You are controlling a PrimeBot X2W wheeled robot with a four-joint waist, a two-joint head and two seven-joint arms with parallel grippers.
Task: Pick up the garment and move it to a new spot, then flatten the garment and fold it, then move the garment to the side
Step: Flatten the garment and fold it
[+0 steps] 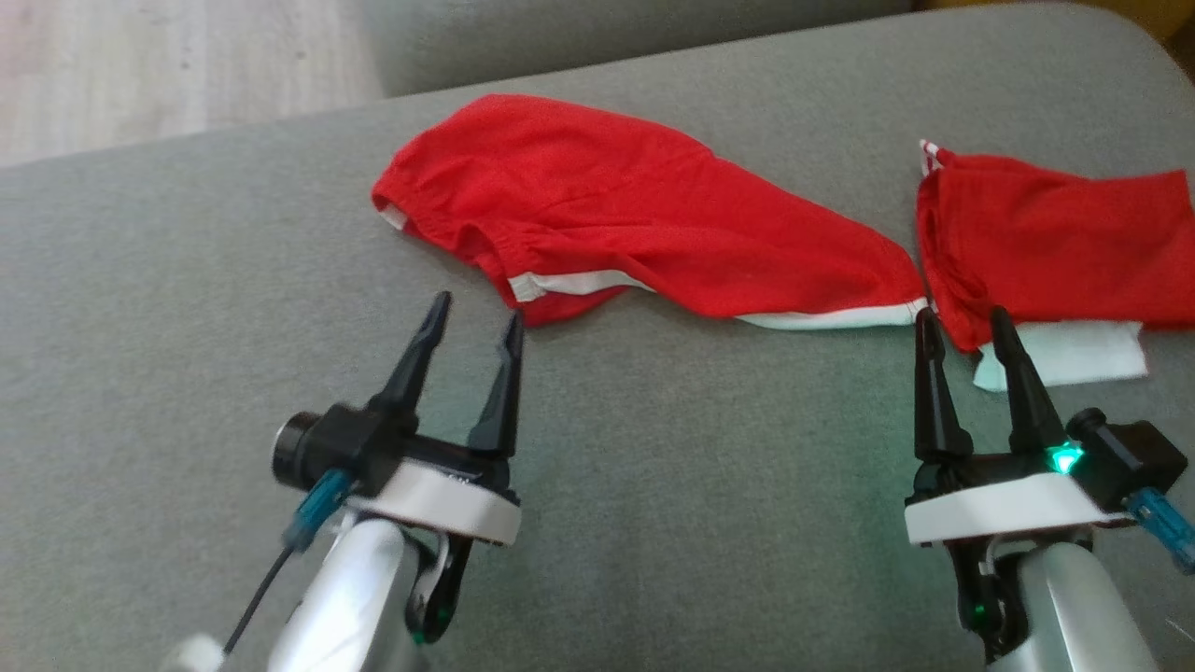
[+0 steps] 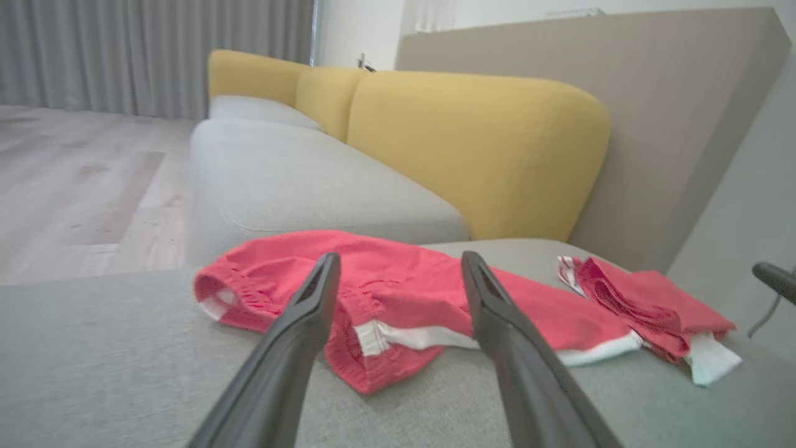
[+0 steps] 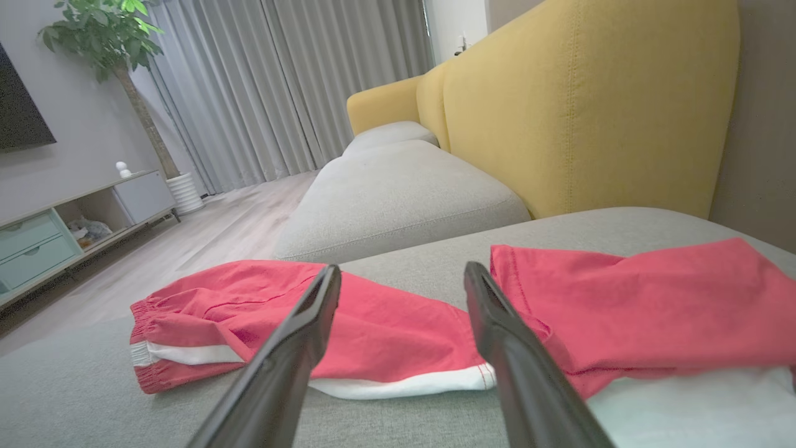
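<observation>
My L gripper [image 1: 476, 310] and R gripper [image 1: 963, 315], jaws spread and empty, hover by either end of the rumpled red white-trimmed shorts [image 1: 635, 215] on the grey fabric cushion [image 1: 653, 485], prob. for a two-point lift.

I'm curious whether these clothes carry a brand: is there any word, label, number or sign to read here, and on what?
None: no readable text.
The long red garment has plain white stripes. The second red garment, the white cloth at its edge and the grey sofa cushion bear no print.
</observation>
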